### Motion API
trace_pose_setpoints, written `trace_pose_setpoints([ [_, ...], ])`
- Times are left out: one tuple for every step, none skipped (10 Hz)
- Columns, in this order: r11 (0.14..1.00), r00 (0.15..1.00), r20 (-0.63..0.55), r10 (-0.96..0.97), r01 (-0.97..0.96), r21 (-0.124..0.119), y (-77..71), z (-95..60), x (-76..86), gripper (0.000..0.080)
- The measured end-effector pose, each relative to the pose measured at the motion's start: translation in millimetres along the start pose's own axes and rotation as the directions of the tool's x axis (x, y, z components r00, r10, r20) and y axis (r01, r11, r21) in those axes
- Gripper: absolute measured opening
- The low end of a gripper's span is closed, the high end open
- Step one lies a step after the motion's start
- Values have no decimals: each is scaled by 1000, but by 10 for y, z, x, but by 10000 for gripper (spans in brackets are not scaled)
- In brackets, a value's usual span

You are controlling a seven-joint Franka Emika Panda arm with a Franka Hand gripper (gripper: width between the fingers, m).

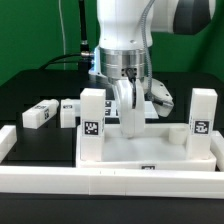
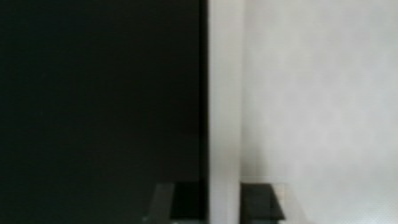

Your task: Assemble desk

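Exterior view shows my claw [image 1: 128,92] clamped on the tabletop's far rim — if a leg's tilted, I reckon it could jam or slip while seating.

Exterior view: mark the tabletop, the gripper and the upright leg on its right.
tabletop [image 1: 165,148], exterior view, bare floor.
gripper [image 1: 130,128], exterior view, between fingertips.
leg [image 1: 203,110], exterior view, front face above its tag.
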State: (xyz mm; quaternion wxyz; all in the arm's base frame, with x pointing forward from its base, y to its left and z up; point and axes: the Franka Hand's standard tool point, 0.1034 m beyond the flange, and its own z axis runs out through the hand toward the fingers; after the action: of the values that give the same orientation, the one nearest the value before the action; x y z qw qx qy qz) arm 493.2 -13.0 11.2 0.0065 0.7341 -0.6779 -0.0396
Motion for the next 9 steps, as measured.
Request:
trace_pose_setpoints([
  [998,998,-13,-56,56,8,28,8,69,73],
  [998,998,-17,-65,65,8,45,10,104,73],
  [991,991,-19,-131,131,8,36,8,103,73],
  [979,979,-19,-203,203,6,37,9,105,73],
  [968,968,-20,-252,252,5,38,10,106,73],
  [945,945,-20,-328,328,1,49,12,119,73],
  [914,913,-22,-406,406,-4,64,10,165,74],
  [877,877,-26,-480,480,-11,78,6,239,74],
  [820,819,-29,-573,572,-16,78,-1,308,73],
])
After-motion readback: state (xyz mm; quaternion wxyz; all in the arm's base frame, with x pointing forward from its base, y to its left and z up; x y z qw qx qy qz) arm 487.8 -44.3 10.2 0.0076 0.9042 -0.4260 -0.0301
